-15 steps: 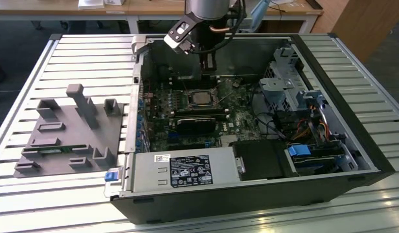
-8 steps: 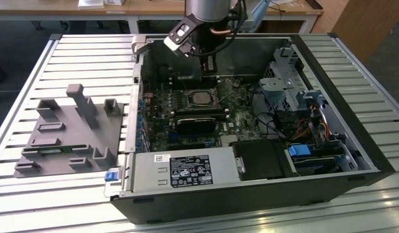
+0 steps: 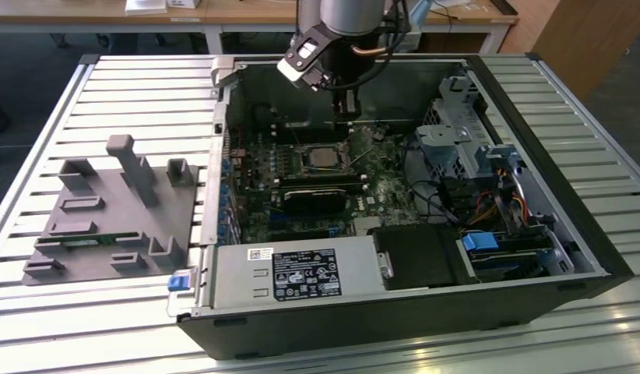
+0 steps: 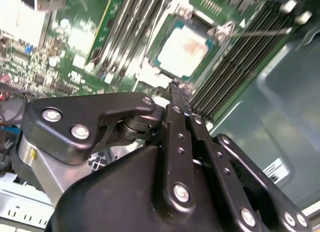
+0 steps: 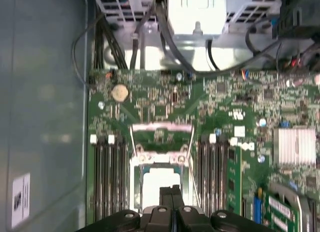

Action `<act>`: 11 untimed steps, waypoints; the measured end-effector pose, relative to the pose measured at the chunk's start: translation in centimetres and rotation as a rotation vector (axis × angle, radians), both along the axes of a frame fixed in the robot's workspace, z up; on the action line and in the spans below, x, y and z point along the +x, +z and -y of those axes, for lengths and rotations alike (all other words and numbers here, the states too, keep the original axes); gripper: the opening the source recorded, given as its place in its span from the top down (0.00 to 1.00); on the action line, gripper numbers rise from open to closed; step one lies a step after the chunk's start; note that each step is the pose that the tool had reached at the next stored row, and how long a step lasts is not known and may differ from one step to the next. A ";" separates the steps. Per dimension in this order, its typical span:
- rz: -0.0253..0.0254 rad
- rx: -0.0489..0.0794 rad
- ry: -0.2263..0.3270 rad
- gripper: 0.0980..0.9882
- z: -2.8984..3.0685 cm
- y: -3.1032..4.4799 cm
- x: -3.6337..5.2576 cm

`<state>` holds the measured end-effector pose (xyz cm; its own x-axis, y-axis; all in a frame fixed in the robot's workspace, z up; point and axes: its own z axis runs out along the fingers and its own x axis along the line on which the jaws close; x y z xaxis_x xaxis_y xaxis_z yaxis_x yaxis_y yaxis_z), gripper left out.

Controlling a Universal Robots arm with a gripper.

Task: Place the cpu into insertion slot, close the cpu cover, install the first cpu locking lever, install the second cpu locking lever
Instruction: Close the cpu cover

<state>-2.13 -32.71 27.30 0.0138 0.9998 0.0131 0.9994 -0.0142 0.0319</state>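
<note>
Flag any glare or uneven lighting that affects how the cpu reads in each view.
Exterior view: the cpu sits in the dim case, while the table slats catch bright reflections. Second wrist view: glare washes the cpu nearly white. First wrist view: the cpu looks pale; the metal bracket beyond the board is blown out.

An open black computer case [image 3: 403,327] sits on a slatted table [image 3: 143,82] beside a grey fixture [image 3: 102,218]

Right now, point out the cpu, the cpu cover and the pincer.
cpu [image 5: 155,178]: first wrist view, on its pale metal top.
cpu cover [image 5: 161,126]: first wrist view, on the silver frame bar farthest from the cpu.
pincer [image 5: 170,188]: first wrist view, between its fingertips.
</note>
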 end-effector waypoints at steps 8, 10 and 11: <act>-0.0020 0.000 0.000 0.99 -0.11 -0.04 1.51; -0.0036 0.000 0.000 0.99 -0.22 -0.08 1.86; -0.0044 0.000 0.000 0.99 -0.26 -0.10 2.03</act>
<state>-0.10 -32.45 27.20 0.0139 0.9998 0.0131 0.9995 -0.0143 0.0274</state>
